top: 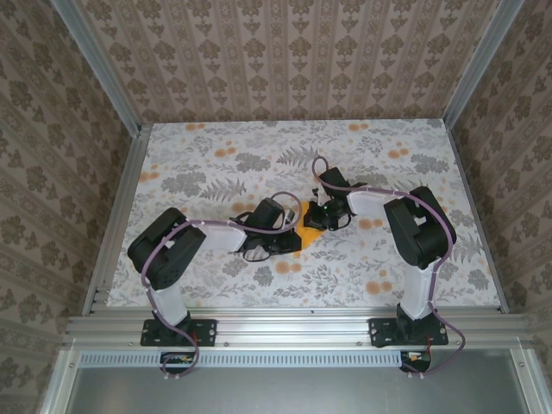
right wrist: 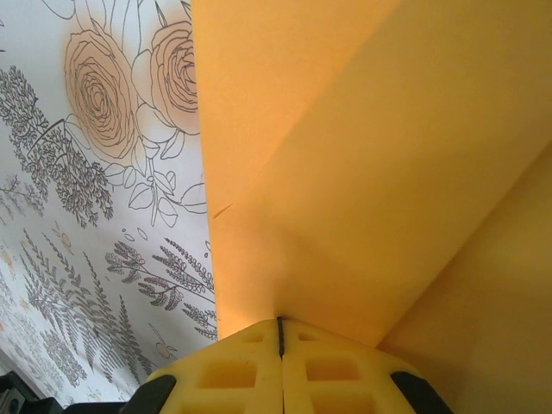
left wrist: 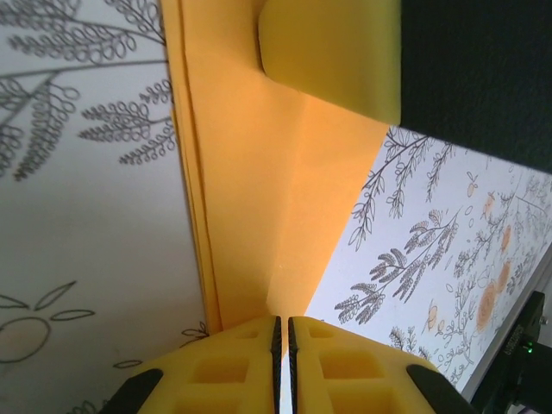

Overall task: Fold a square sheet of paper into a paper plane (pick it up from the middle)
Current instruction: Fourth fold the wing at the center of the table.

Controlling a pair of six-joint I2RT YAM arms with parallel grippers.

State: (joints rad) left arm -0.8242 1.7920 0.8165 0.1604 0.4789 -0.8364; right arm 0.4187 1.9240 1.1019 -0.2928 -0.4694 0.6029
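Note:
The square sheet of paper [top: 311,235], bright orange and folded into layers, lies mid-table between both grippers. The arms hide its outline, so I cannot tell whether it has the paper plane shape. In the left wrist view a crease of the paper [left wrist: 259,216] runs right up to my left gripper [left wrist: 284,321]. Its jaws stand a thin slit apart, and nothing shows inside the slit. My right gripper [right wrist: 279,321] is shut on a raised fold of the paper [right wrist: 371,172]. From above, the left gripper [top: 296,229] and right gripper [top: 322,217] almost touch. A yellow right finger [left wrist: 332,56] presses on the paper.
The table [top: 216,155] has a white cloth printed with grey leaves and small orange flowers. Aluminium rails [top: 116,216] and patterned walls [top: 285,60] close in the left, right and back. The left arm's elbow [top: 164,250] and the right arm's elbow [top: 423,228] stand out toward the sides of the table.

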